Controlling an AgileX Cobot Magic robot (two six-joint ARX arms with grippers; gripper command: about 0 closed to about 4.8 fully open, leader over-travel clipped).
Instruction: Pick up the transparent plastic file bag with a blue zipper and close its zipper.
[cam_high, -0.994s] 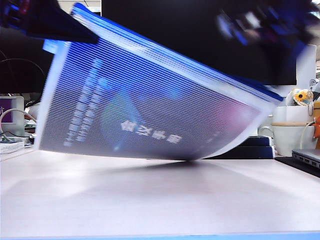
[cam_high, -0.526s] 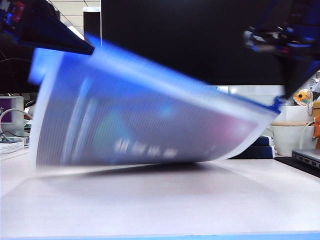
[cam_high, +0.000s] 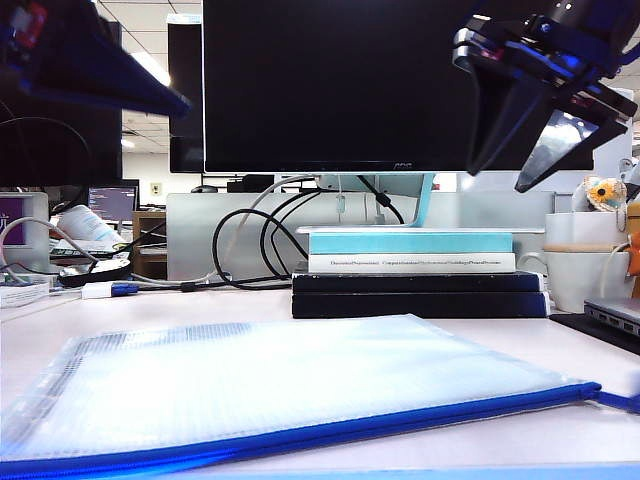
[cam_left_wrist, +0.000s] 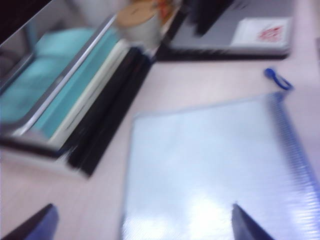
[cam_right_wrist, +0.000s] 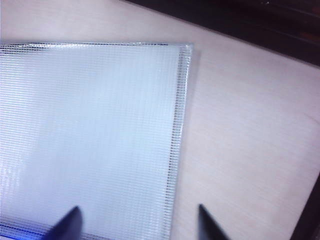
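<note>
On the pale tabletop (cam_high: 440, 335) nearest the exterior camera, the file bag (cam_high: 290, 385) lies flat and free of both arms, its blue zipper (cam_high: 330, 432) running along the near long edge to the pull cord (cam_left_wrist: 277, 79) at the right-hand end. From where I sit at the controls, I judge the zipper drawn shut along its whole length, though the far left of the strip is too blurred to swear to. Above the bag's left part I have the left pincer (cam_left_wrist: 142, 222) hanging released, fingers wide, gripping nothing. The right pincer (cam_high: 520, 135) hovers high over the right side, likewise spread and empty. Behind the bag sit the stacked books (cam_high: 415, 275), a dark monitor (cam_high: 390, 85) and a white cup (cam_high: 585, 270). I reckon the job all but finished, only pulling the arms clear remaining.
</note>
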